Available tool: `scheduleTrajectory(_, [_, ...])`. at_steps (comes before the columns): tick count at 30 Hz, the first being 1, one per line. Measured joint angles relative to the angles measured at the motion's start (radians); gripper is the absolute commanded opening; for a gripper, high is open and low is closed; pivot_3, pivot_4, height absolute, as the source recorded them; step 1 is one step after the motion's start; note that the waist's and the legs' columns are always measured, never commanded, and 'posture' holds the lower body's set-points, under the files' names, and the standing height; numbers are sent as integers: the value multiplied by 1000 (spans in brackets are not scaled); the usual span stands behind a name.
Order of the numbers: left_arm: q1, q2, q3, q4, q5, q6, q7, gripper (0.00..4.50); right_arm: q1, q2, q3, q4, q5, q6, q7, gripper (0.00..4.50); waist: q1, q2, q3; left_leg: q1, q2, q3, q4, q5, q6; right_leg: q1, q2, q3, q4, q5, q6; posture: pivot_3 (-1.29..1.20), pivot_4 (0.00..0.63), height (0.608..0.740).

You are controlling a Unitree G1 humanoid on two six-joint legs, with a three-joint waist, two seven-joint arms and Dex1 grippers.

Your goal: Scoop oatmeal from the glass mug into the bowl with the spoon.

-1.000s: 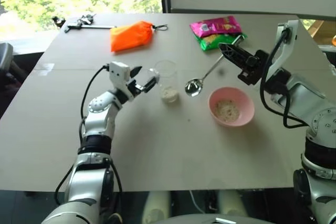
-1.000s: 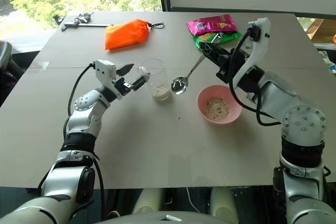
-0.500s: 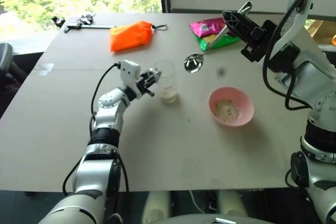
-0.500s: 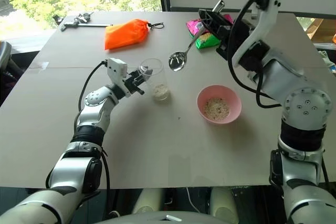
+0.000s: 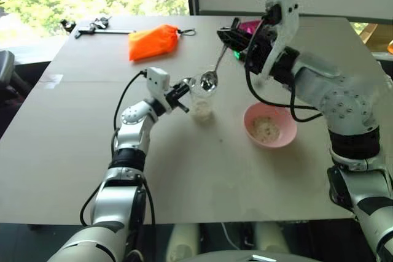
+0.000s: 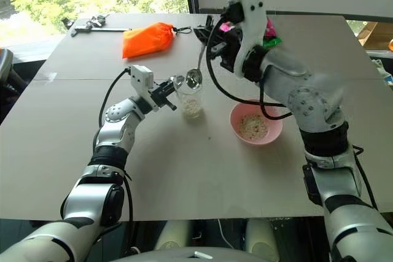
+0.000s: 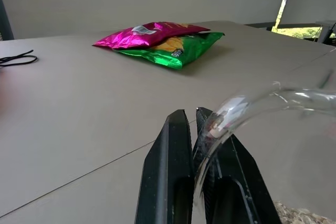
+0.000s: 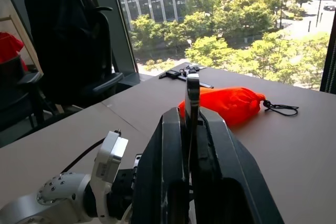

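Note:
The glass mug stands mid-table with pale oatmeal at its bottom. My left gripper is shut on the mug's left side; in the left wrist view its fingers pinch the clear glass. My right gripper is shut on the handle of the silver spoon, which slants down so that its bowl hangs at the mug's mouth. The handle rises between the right fingers. The pink bowl sits to the right of the mug with some oatmeal in it.
An orange pouch and a dark tool lie at the far left of the table. Pink and green snack packets lie behind the right arm. A black chair stands past the table's left edge.
My left gripper has closed on the mug. My right arm has lifted the spoon, swung it left from beside the bowl, and brought its bowl to the mug's mouth.

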Motion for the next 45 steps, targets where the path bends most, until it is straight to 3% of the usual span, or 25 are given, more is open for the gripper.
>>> scheduleTrajectory(9, [4, -9, -1, -8, 5, -4, -4, 94, 34, 8, 167, 8, -274, -92, 153, 0, 4, -1, 0, 0, 0, 0, 0, 0, 0, 0, 0, 0, 0, 0, 0, 0, 150, 696])
scheduleTrajectory(14, [3, -16, -11, -8, 8, -15, -6, 94, 103, 74, 181, 44, -320, -72, 164, 0, 6, -1, -1, 0, 0, 0, 1, 0, 0, 0, 0, 0, 0, 0, 0, 0, 150, 696])
scheduleTrajectory(22, [3, -20, -25, -7, 9, -33, -9, 94, 153, 206, 22, 42, -270, 111, 70, 0, 5, -1, -1, 0, 0, -1, 2, 0, -1, 0, 0, 0, 1, 0, 0, 0, 150, 696])
scheduleTrajectory(30, [3, -23, -29, 5, 10, -64, -8, 94, 114, 357, -249, 42, -134, 333, -111, 0, 1, -1, -1, 0, 0, -1, 2, 0, -1, 0, 0, 0, 2, 0, 0, 0, 150, 696])
scheduleTrajectory(45, [36, -96, -32, -24, 9, -81, 13, 94, -1, 359, -524, 24, 67, 568, -319, 0, 6, -1, -1, -1, 0, -1, 2, 0, -1, 0, 0, 0, 1, 0, 0, 0, 150, 696])
